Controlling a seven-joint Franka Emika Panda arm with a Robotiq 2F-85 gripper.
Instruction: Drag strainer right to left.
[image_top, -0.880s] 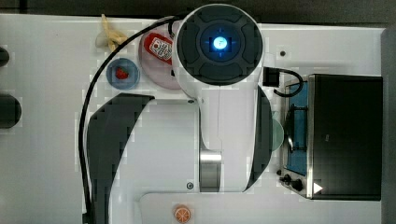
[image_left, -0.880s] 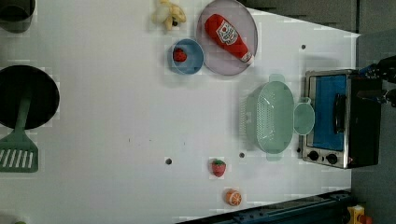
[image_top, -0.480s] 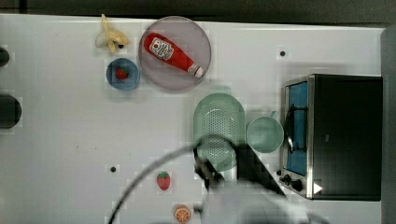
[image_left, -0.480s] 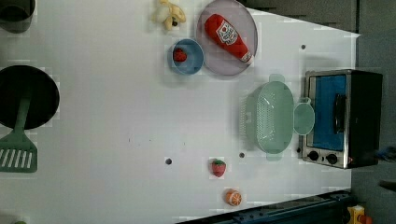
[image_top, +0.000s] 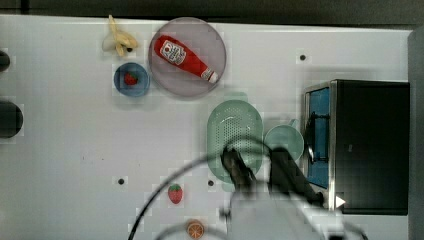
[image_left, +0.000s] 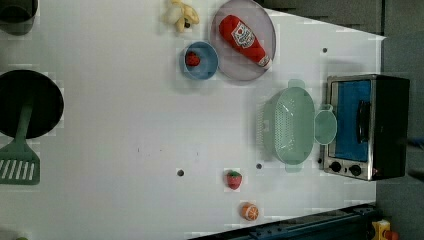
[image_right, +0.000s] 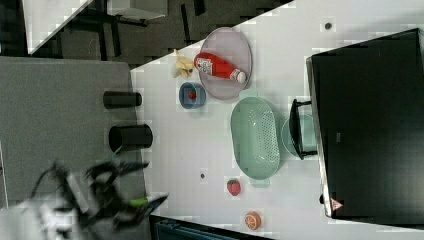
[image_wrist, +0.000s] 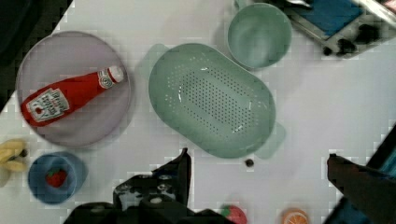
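- The strainer (image_top: 234, 136) sits where it was a moment ago, on the counter (image_top: 75, 145), empty, its far side just beside the mint cup (image_top: 284, 141) and the toaster oven (image_top: 367, 145) beyond it.
- What has changed is the arm: in the top view it has swung off the middle of the counter down to the lower edge, and the tool (image_top: 257, 175) now hangs over the strainer's near end with its jaws spread wide, nothing between them.
- My read: the approach is on and the drag has not begun.
- The cup looks empty too.
- The grey-pink plate (image_top: 187, 56) carries a ketchup bottle (image_top: 184, 58); the blue bowl (image_top: 131, 79) holds one strawberry (image_top: 131, 78).
- Loose on the counter: a banana (image_top: 119, 41), a second strawberry (image_top: 175, 193), an orange slice (image_top: 195, 229).
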